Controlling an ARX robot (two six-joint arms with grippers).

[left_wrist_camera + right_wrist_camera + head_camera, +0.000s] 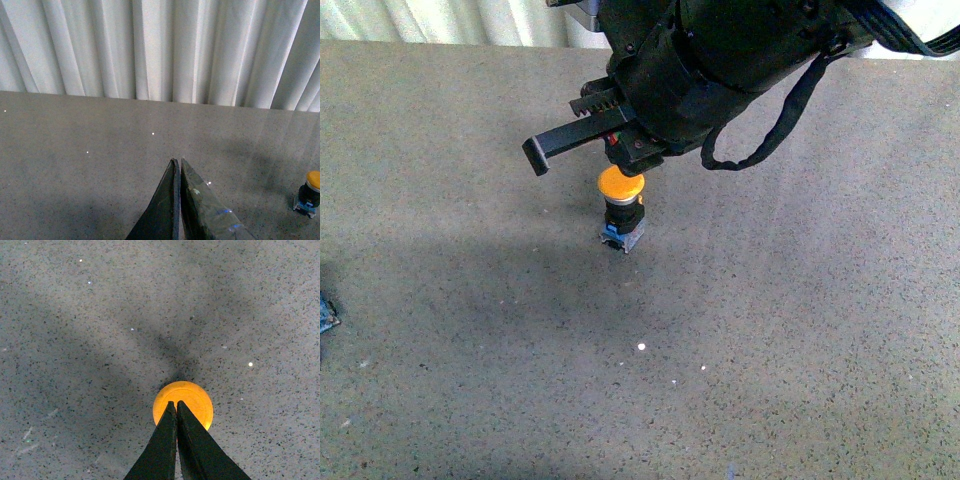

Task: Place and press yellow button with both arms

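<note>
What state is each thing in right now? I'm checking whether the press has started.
yellow button: standing upright on its base, with its cap under the right gripper's tips; cannot tell whether it is pressed.
right gripper: shut, holding nothing, tips over the cap.
left gripper: shut, holding nothing, away from the button.

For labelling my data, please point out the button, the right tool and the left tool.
button [620, 184]: front view, on its yellow cap.
right tool [175, 402]: right wrist view, between the closed tips.
left tool [178, 160]: left wrist view, between the closed tips.
</note>
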